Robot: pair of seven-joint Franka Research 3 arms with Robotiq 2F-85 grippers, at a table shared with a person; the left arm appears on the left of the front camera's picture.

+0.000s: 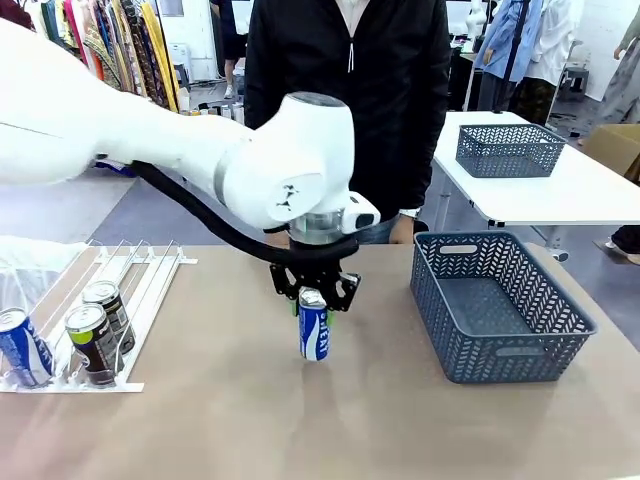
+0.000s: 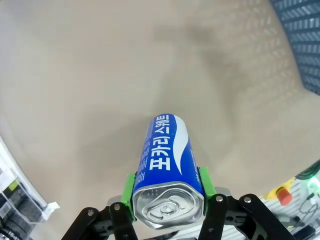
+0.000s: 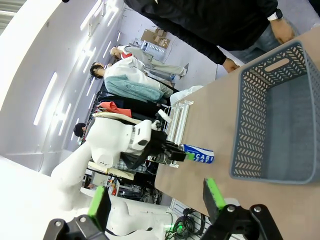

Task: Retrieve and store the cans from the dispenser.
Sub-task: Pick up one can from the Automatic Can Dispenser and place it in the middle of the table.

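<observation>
Left pincer (image 1: 314, 305): closed from above on the top end of a slim blue can (image 1: 314, 338); its green pads (image 2: 131, 192) are pressed against opposite sides just below the rim.
Held can, place: directly beneath the pincer, over the bare table (image 1: 230, 420); whether its base is resting on the surface or is just lifted cannot be told.
Held can, direction: upright; the long axis is set vertical, in line with the fingers, with the silver top turned up toward the pincer.
Dispenser (image 1: 150, 270): well off to the pincer's left; a second blue can (image 1: 22, 347) and two dark cans (image 1: 97, 342) are seen at its front stops.
Basket (image 1: 520, 362): well apart on the pincer's right; no can is seen inside.
Progress: judged early; one can is taken out but not yet stored, and three are left to be fetched.
Right pincer (image 3: 156, 200): fingers are spread wide; nothing is held.
</observation>
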